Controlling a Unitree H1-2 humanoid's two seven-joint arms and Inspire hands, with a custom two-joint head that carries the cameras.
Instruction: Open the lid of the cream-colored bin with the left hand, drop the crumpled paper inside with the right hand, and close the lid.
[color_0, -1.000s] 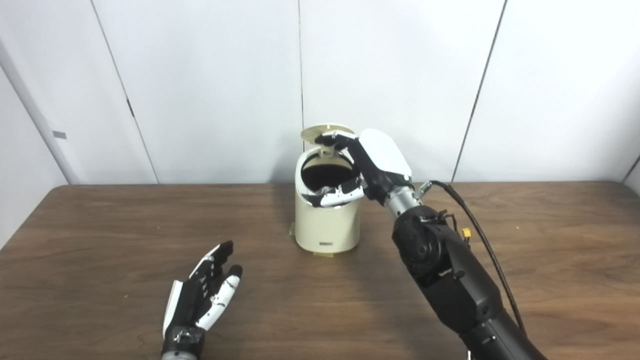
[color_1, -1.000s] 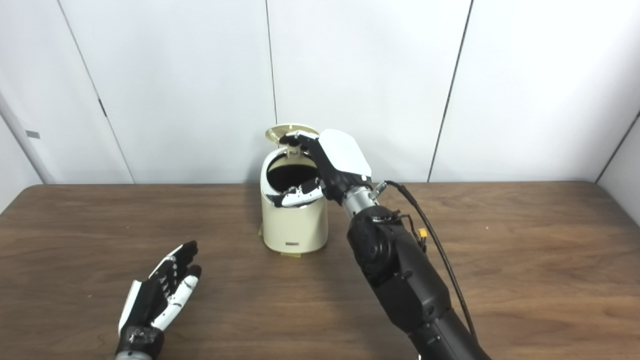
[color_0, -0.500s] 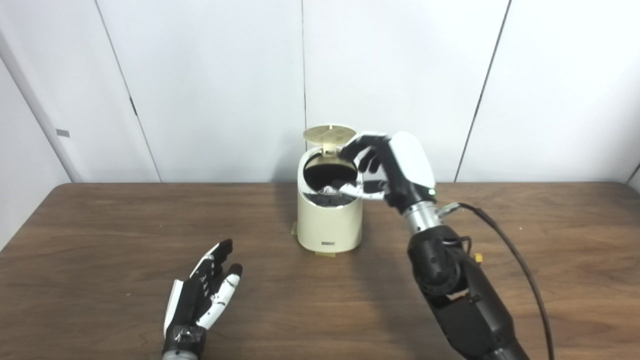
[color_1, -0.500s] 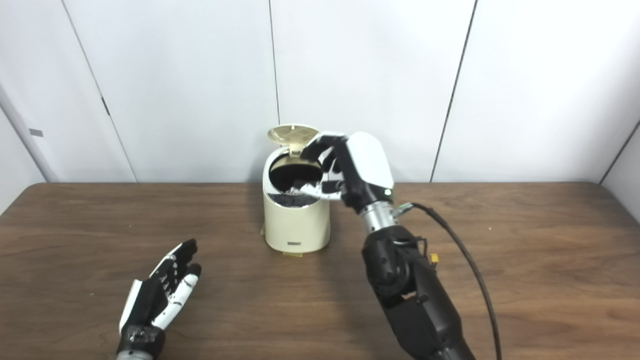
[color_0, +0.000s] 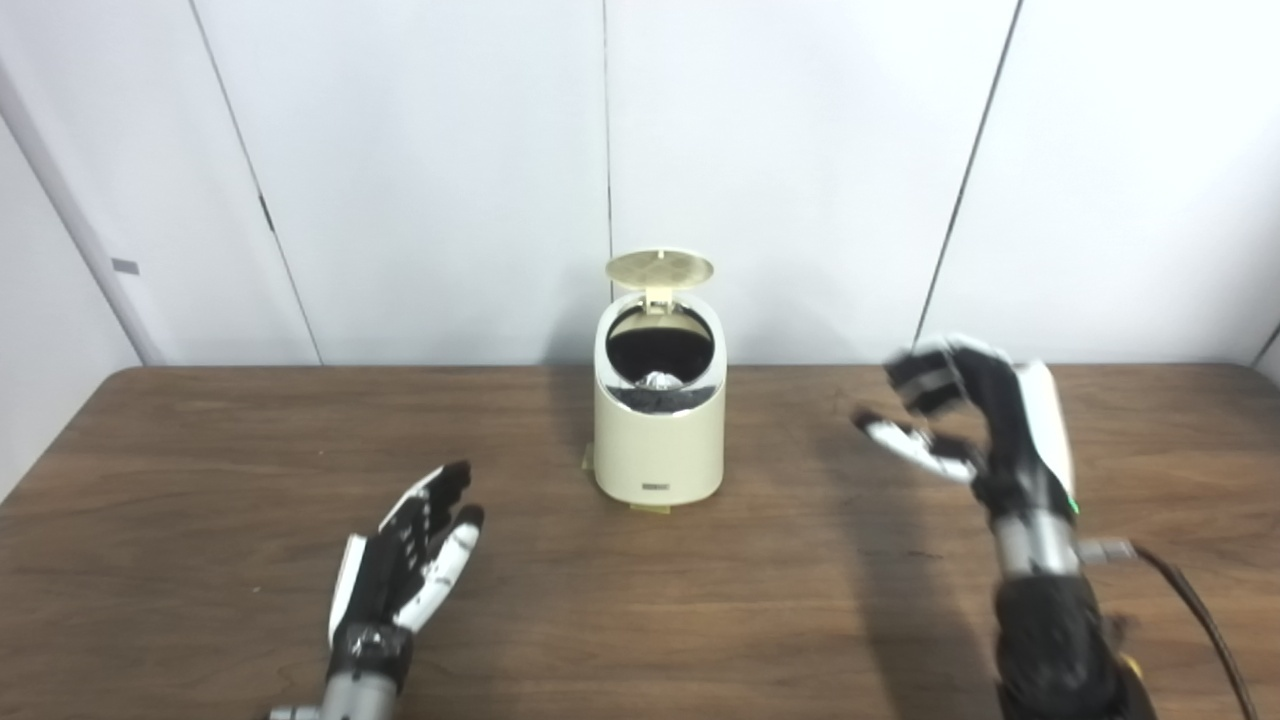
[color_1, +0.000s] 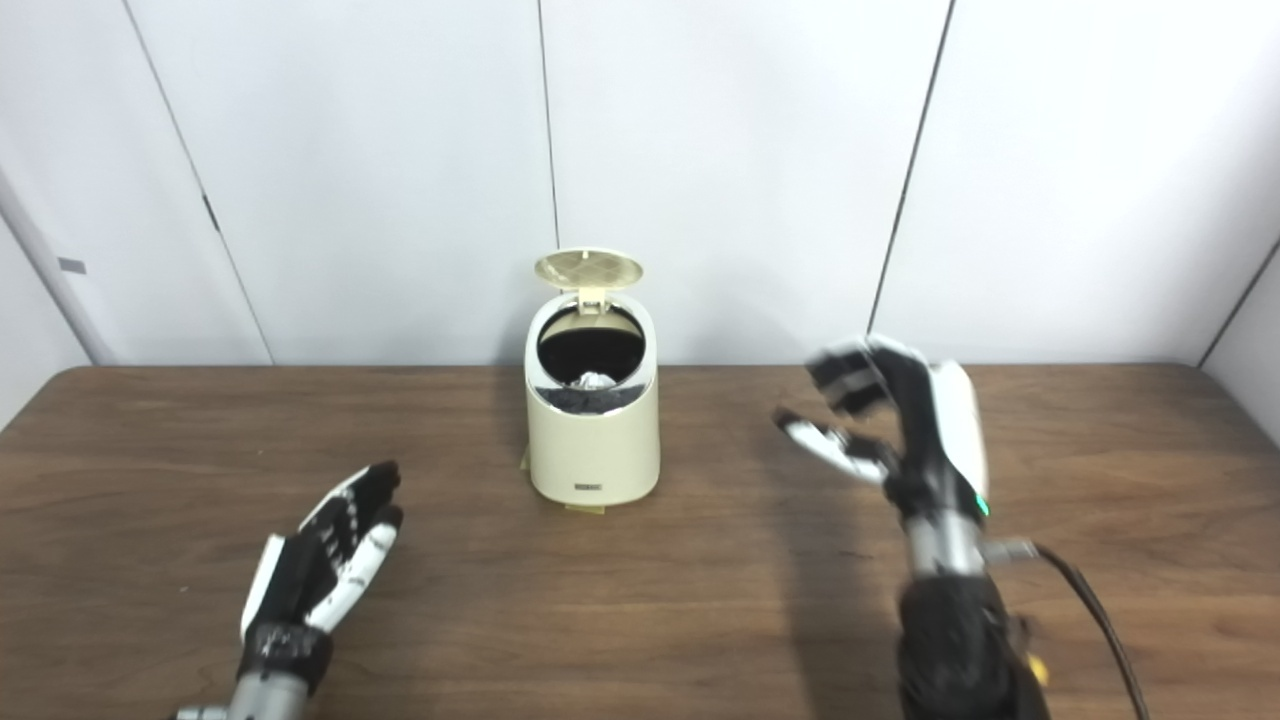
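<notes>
The cream-colored bin (color_0: 657, 450) stands at the back middle of the table, its round lid (color_0: 659, 267) tipped up and open. Crumpled paper (color_0: 658, 381) lies inside, just visible in the dark opening. My right hand (color_0: 965, 420) hovers above the table to the right of the bin, fingers apart and curled, holding nothing. My left hand (color_0: 405, 565) is low over the table at the front left, well short of the bin, open with fingers stretched out.
The brown wooden table (color_0: 200, 480) runs the full width. White wall panels (color_0: 420, 170) rise right behind the bin. A black cable (color_0: 1195, 610) trails from my right forearm.
My right hand has pulled away from the bin's opening, moving right and down toward me, leaving the paper inside. The left hand has shifted slightly forward. The lid stays up.
</notes>
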